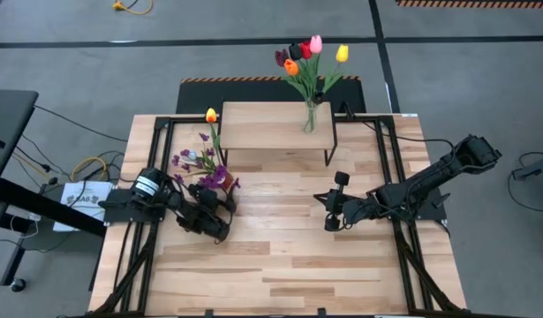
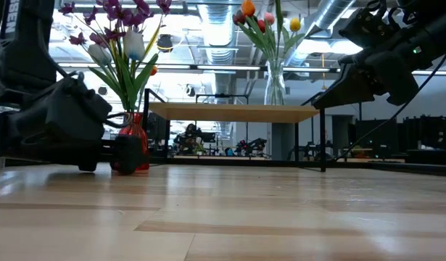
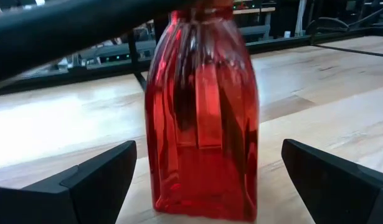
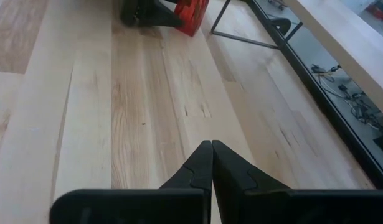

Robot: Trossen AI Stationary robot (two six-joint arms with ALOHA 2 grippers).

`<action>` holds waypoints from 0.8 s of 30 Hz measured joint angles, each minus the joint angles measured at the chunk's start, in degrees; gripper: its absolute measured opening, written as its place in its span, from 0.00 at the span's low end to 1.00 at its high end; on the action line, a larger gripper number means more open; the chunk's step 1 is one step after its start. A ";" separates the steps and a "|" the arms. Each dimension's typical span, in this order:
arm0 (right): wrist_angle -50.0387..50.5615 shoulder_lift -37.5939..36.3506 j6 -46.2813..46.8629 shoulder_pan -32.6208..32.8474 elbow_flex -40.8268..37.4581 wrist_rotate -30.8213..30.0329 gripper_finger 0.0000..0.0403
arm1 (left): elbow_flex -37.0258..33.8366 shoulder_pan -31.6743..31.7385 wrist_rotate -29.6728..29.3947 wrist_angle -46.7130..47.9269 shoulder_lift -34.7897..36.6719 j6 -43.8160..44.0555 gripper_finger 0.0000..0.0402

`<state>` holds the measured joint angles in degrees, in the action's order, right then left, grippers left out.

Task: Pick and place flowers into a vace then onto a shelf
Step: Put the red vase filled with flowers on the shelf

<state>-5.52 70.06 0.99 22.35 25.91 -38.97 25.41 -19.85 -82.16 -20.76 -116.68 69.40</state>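
Note:
A red glass vase [image 3: 203, 118] stands on its base on the table and holds purple sprigs [image 1: 200, 163], pale tulips [image 2: 132, 45] and a yellow tulip [image 1: 211, 116]. My left gripper [image 3: 208, 149] is open, one finger on each side of the vase's lower body, with a gap showing on both sides. In the low view this gripper [image 2: 99, 141] sits beside the vase [image 2: 133, 141]. A clear vase [image 1: 310, 117] of red, pink, orange, yellow and maroon tulips [image 1: 305, 55] stands on the shelf [image 1: 271, 125]. My right gripper [image 4: 211, 146] is shut and hovers over bare table right of centre [image 1: 331, 214].
The shelf's plank top [image 2: 237, 112] stands on thin black legs [image 4: 241, 37] at the table's far middle. Bare planks [image 1: 280, 256] fill the near half of the table. Black frame rails [image 1: 403, 177] run along both sides. Cables and a sheet of paper [image 1: 81, 193] lie off the left edge.

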 joint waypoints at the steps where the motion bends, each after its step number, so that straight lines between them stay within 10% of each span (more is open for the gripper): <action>1: 0.00 0.00 0.00 0.00 0.00 -0.01 0.00 | 0.00 0.39 0.47 -0.16 0.00 0.02 0.97; 24: 0.81 0.00 0.07 0.00 0.00 0.10 0.00 | -0.28 2.31 1.12 -1.82 -0.26 -0.02 0.85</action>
<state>-4.71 70.06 1.06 22.35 25.91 -38.87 25.12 -17.54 -81.03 -22.58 -116.95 69.38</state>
